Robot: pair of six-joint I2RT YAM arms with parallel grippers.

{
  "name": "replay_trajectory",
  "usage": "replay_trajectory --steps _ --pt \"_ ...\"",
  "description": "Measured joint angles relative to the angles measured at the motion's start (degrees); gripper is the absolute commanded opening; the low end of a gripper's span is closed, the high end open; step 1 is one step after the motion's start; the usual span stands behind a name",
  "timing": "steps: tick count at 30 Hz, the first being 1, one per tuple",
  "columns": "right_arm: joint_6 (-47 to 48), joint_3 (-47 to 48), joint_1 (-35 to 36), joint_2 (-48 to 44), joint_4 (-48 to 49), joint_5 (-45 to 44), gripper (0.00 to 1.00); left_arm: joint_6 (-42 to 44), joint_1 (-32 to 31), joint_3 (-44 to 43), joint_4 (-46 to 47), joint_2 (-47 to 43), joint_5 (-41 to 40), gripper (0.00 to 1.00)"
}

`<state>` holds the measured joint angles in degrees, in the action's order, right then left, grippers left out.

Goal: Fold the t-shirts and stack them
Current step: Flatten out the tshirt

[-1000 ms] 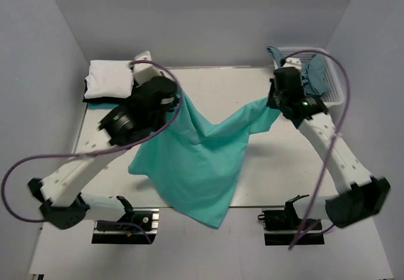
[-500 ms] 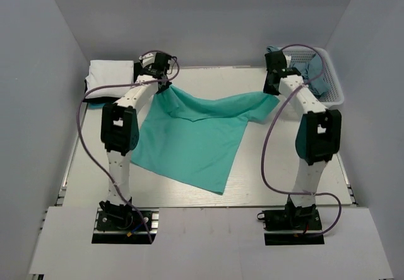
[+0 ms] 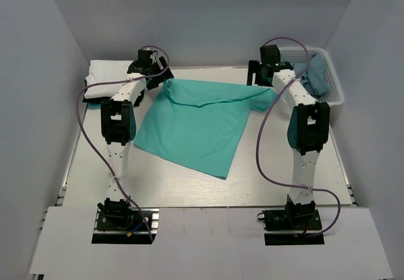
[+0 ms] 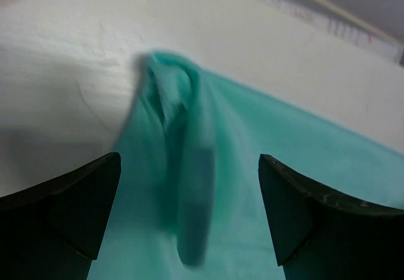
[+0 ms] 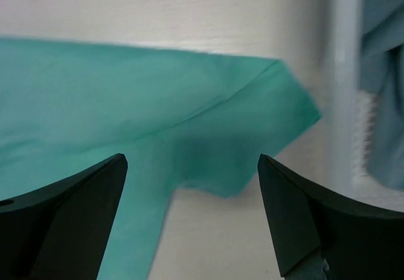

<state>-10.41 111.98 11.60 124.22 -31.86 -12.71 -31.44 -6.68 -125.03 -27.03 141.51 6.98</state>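
Both pincers have let go of the shoulders of the shirt: the left gripper and right gripper now stand wide, holding nothing, and the cloth has dropped flat. It lies mid-frame in the top view, neck edge toward the upper edge, hem toward the lower centre, its long axis running left to right. We judge spreading finished; folding comes next, which calls for fresh grips on a sleeve or side edge to carry it across. A folded stack waits at upper left.
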Motion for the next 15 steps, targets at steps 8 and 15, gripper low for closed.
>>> replay_trajectory --steps 8,15 --pt "0.94 -4.26 9.05 -2.99 1.60 9.57 0.90 0.00 -5.40 30.64 -3.17 -27.34 3.15 1.00" --pt "-2.16 -17.77 9.79 -2.78 4.28 13.73 0.88 -4.52 -6.36 57.59 -0.46 -45.75 4.94 1.00"
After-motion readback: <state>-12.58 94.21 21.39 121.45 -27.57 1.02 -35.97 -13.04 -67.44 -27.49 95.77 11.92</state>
